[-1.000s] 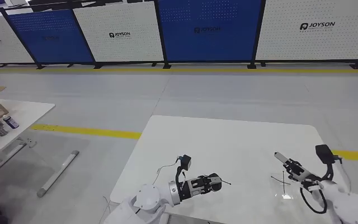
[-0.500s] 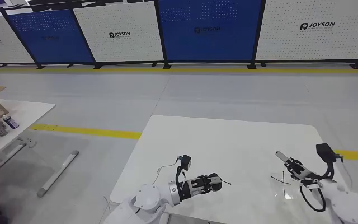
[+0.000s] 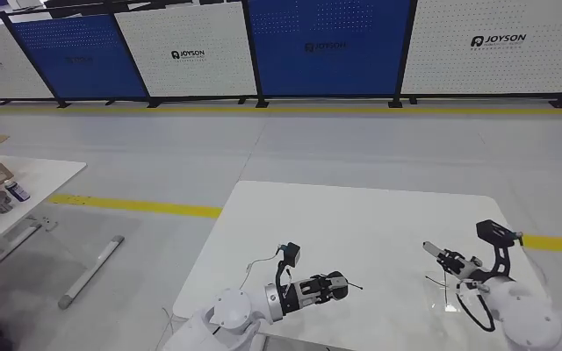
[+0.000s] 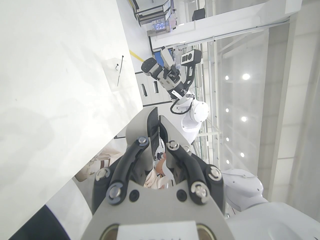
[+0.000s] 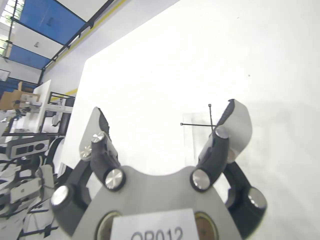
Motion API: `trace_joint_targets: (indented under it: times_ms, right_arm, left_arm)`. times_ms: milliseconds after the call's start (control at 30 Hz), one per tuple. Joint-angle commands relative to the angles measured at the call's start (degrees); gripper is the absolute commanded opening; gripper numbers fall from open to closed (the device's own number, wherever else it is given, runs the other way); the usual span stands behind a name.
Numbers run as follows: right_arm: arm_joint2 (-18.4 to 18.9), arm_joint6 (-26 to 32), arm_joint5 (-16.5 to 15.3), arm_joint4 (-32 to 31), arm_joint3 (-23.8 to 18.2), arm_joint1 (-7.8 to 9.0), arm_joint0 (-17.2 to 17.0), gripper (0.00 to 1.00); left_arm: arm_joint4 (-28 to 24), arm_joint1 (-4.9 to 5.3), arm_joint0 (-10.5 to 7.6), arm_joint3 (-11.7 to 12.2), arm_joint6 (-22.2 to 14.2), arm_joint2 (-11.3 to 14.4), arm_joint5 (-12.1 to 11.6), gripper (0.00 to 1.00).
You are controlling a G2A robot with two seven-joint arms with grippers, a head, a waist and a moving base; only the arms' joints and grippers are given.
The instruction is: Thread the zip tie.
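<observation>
Your right arm (image 3: 509, 307) has changed place in the last second. Its wrist turned, and the jaws came a little toward the middle of the bench (image 3: 351, 219). They stand now above the two zip ties (image 3: 442, 281), just beside them. These jaws are spread wide and hold nothing.

The zip ties lie crossed one over the other on a clear sheet (image 5: 188, 146), at the right side of the bench near the front edge.

Your left arm (image 3: 237, 311) has kept its place. Its jaws are pressed together, and a thin black strip (image 3: 355, 285) sticks out from them toward the right arm. I judge it to be one more zip tie.

To me this means the approach for a pick has begun and no threading is done yet. Be careful at the crossing, because both ties could be caught together there
</observation>
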Motion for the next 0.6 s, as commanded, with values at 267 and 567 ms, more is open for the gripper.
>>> trace_joint_targets:
  times_ms: [267, 567]
  right_arm:
    - [0.88, -0.95, 0.00, -3.23, -0.52, -0.80, -0.95, 1.00]
    - [1.74, 5.04, -3.13, -6.62, -1.52, -0.14, -0.52, 1.00]
  left_arm:
    - [0.00, 0.00, 0.00, 0.00, 0.00, 0.00, 0.00, 0.00]
    - [0.00, 0.00, 0.00, 0.00, 0.00, 0.00, 0.00, 0.00]
